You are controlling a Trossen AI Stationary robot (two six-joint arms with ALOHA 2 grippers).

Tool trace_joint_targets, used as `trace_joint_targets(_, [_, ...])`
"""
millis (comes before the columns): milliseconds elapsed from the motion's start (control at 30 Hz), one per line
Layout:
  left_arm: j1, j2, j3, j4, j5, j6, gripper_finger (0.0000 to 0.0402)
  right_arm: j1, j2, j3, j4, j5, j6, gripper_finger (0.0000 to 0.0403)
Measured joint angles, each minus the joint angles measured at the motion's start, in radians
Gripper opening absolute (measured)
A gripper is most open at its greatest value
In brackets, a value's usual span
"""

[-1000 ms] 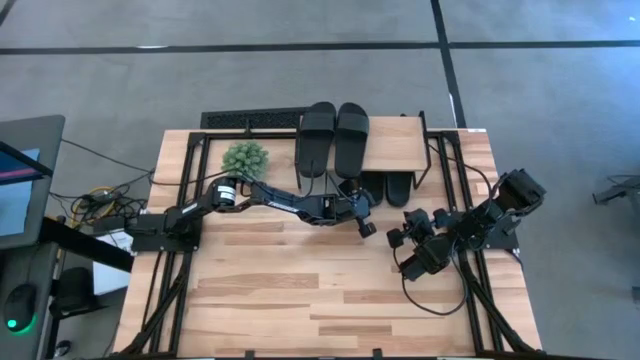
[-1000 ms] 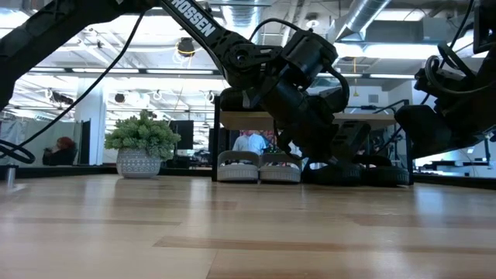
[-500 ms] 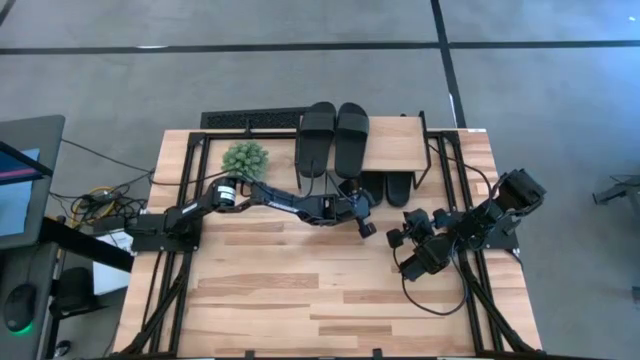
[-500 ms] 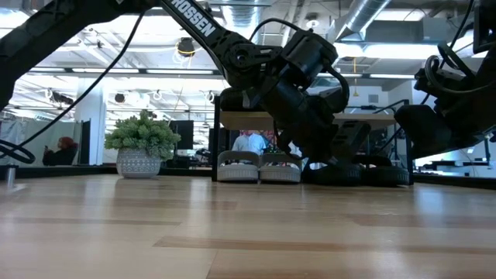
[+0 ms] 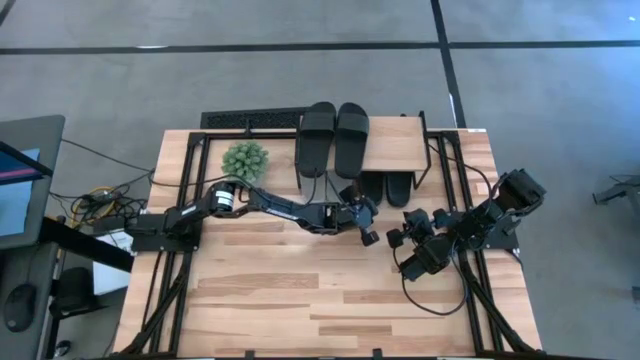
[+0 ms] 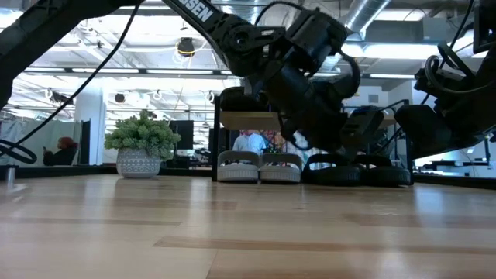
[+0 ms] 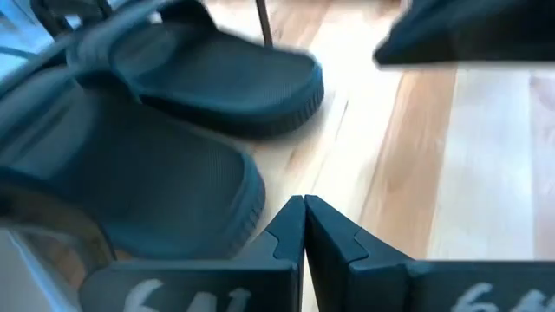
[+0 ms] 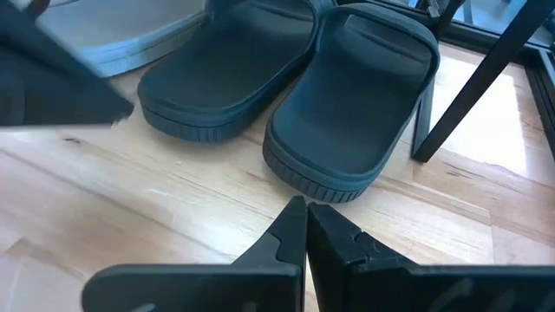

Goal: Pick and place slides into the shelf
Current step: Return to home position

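Neatly paired matte black slides (image 8: 355, 95)

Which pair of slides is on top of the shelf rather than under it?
The black pair lying on top of the shelf; the other black pair and the grey pair sit beneath it.

Cut-off white lettering ending "SSEN" on left arm (image 6: 203, 12); blurred "6" digits on left pincer (image 7: 303, 201).

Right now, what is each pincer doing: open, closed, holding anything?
Left pincer: closed, empty, close to the matte black slide sandals.
Right pincer: closed, empty, facing black sandals too.
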Motion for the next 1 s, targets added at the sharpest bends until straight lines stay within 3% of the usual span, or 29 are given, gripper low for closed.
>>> trace_joint_targets(500, [-0.062,-0.063,0.168,-0.255,0.002,0.125,0.0,0.157,-0.013,0.06,-0.044,0.046,0.0,0.0])
trace_joint_targets(767, [-0.088,-0.215,0.17,-0.394,0.006,0.169,0.0,0.265,-0.174,0.085,-0.145,0.135,-0.011,0.0])
trace_joint_targets(1000, [-0.112,-0.345,0.17,-0.505,0.0,0.179,0.0,0.309,-0.391,0.107,-0.166,0.213,-0.194,0.0])
